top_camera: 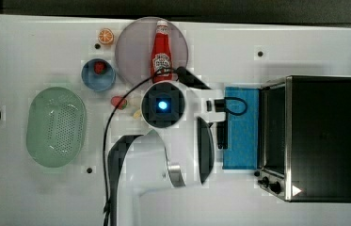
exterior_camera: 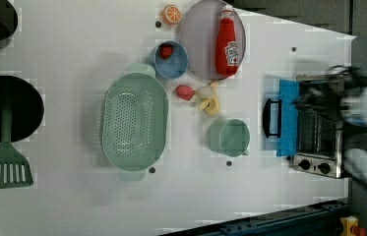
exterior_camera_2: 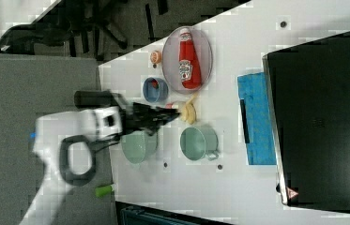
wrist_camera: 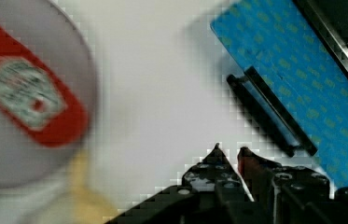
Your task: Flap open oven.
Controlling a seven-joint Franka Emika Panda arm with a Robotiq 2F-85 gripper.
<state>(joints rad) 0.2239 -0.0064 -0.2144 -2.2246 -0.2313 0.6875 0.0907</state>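
Observation:
The oven (top_camera: 323, 136) stands at the top view's right with its blue-tinted door (top_camera: 241, 127) folded down flat on the white table. Its interior is exposed in the left view, where the oven (exterior_camera: 319, 132) shows racks and two knobs. The dark bar handle (wrist_camera: 269, 112) lies along the door's free edge (wrist_camera: 302, 84). My gripper (wrist_camera: 230, 150) hovers over the bare table just short of that handle. Its fingertips stand a narrow gap apart with nothing between them. In the right view the gripper (exterior_camera_2: 170, 114) points toward the oven (exterior_camera_2: 323, 117).
A ketchup bottle (top_camera: 161, 52) lies on a grey plate (top_camera: 131, 52). Nearby are a blue bowl (top_camera: 98, 75), an orange slice (top_camera: 106, 36), a green colander (top_camera: 56, 127), a green cup (exterior_camera: 230, 137), a banana (exterior_camera: 210, 101), a black pan (exterior_camera: 6, 108) and a spatula (exterior_camera: 3, 167).

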